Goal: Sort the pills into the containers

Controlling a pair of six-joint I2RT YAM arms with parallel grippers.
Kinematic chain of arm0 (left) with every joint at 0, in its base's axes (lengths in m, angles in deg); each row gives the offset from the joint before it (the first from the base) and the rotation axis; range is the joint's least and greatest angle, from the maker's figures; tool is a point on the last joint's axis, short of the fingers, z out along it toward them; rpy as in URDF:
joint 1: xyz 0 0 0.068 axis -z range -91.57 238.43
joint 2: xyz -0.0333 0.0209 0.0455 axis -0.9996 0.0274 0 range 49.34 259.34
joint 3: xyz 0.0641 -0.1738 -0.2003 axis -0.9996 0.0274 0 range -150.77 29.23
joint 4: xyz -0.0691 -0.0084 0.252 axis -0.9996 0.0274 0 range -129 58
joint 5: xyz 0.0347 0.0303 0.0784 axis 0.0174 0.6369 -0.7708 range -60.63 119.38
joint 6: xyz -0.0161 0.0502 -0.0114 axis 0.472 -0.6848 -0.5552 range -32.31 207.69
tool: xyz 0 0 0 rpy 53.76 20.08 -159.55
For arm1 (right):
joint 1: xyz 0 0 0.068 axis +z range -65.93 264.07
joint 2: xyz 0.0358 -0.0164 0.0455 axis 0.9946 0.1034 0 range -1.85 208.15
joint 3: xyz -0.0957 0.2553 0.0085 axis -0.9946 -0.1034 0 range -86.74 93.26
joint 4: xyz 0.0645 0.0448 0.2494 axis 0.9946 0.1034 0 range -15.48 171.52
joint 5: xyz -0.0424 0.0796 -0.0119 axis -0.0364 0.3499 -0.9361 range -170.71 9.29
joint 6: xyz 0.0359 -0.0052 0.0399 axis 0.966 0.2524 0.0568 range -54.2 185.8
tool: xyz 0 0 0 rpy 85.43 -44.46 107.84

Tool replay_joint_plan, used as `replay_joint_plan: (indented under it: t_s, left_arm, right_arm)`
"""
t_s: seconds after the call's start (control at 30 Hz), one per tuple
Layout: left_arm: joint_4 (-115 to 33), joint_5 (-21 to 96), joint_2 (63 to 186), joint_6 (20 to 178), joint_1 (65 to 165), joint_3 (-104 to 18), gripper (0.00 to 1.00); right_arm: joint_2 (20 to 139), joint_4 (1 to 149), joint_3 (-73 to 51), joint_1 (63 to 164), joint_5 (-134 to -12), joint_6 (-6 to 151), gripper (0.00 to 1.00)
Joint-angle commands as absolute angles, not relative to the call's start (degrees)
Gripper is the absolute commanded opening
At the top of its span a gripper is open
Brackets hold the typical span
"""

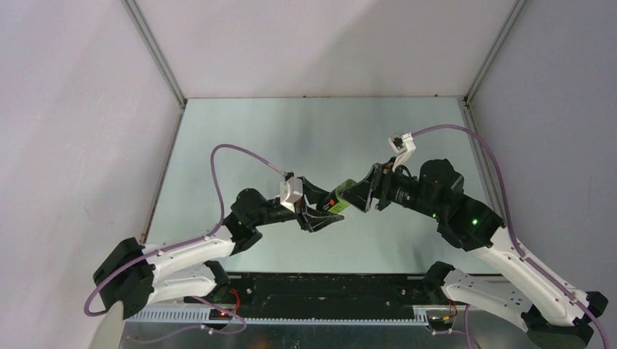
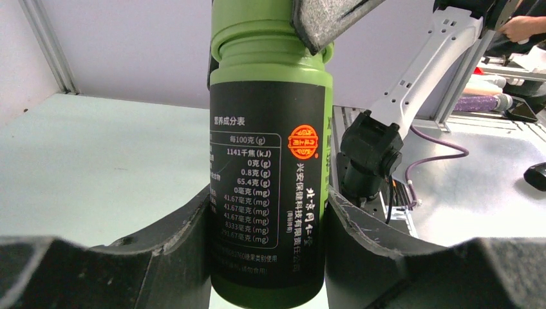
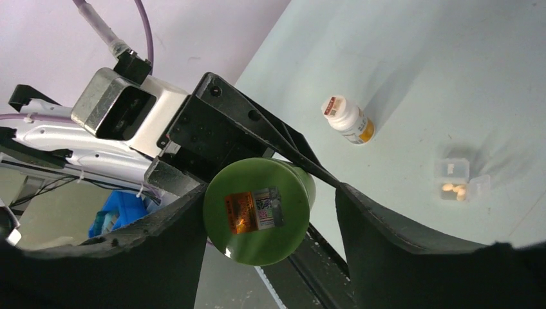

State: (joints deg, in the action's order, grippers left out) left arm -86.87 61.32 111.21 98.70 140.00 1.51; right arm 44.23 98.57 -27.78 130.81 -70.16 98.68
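The left hand [image 2: 267,215] is clamped on the lower body of a green bottle [image 2: 267,161] with a black label, a finger pressed to each side, holding it clear of the table [image 1: 305,131]. From the opposite side the right hand [image 3: 273,193] reaches over the bottle's green cap [image 3: 257,212]. Its fingers straddle the cap at a narrow spread: one touches the rim and a sliver of gap shows beside the other, so it is not clamped. Past the bottle in the right wrist view, a white bottle [image 3: 348,120] with an orange band stands upright on the table. Farther off, near the white bottle but apart from it, sits the small clear pill box [image 3: 476,185], lid open, with a few yellowish pills [image 3: 454,188] in one compartment.
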Motion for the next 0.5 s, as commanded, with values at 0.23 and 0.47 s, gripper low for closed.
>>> replay_joint_plan:
  t_s: [0.23, 0.47]
  left_arm:
    - [-88.8, 61.77, 110.85, 98.83, 139.63, 0.03, 0.0]
    - [-81.35, 62.46, 110.54, 95.21, 139.63, -2.19, 0.0]
  right_arm:
    - [45.35, 96.0, -27.86, 130.76, -68.83, 99.01, 0.56]
    - [46.94, 101.22, -26.44, 131.46, -71.02, 95.56, 0.56]
